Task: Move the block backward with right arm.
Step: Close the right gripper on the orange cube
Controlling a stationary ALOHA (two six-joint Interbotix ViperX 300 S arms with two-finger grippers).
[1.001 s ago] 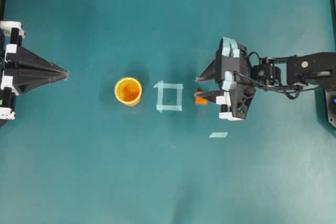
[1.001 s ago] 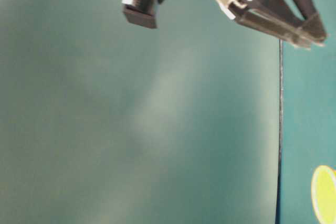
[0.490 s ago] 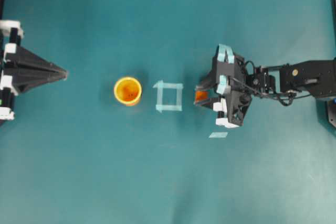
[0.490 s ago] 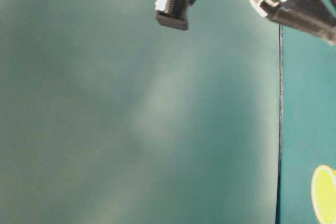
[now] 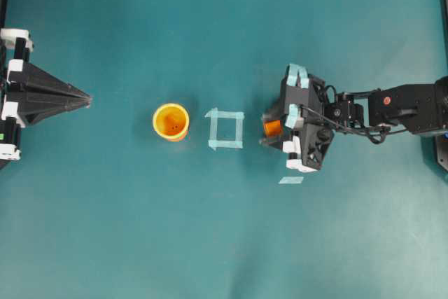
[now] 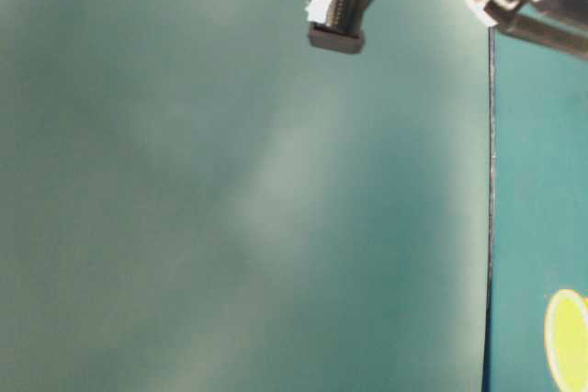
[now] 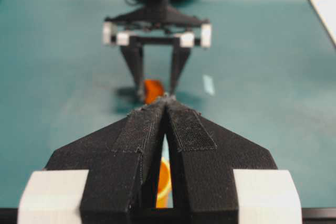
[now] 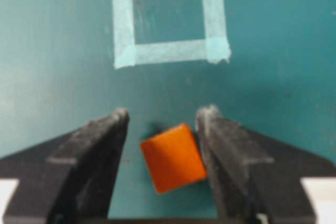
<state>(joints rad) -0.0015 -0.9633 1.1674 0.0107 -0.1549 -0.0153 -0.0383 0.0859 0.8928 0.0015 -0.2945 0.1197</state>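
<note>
One block (image 8: pixel 173 157) between the spread fingers of the right gripper (image 8: pixel 164 124), one cup (image 5: pixel 171 121), one tape square (image 5: pixel 226 129), left gripper (image 7: pixel 166 100) closed.

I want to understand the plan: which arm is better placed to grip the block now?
Right. The right gripper is open around the block; the left gripper is shut, beyond the cup.

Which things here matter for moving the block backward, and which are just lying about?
For the job:
small orange cube block
right gripper, open around it

Lying about:
round yellow-orange cup
pale-blue tape square
loose tape strip
idle left gripper
</note>
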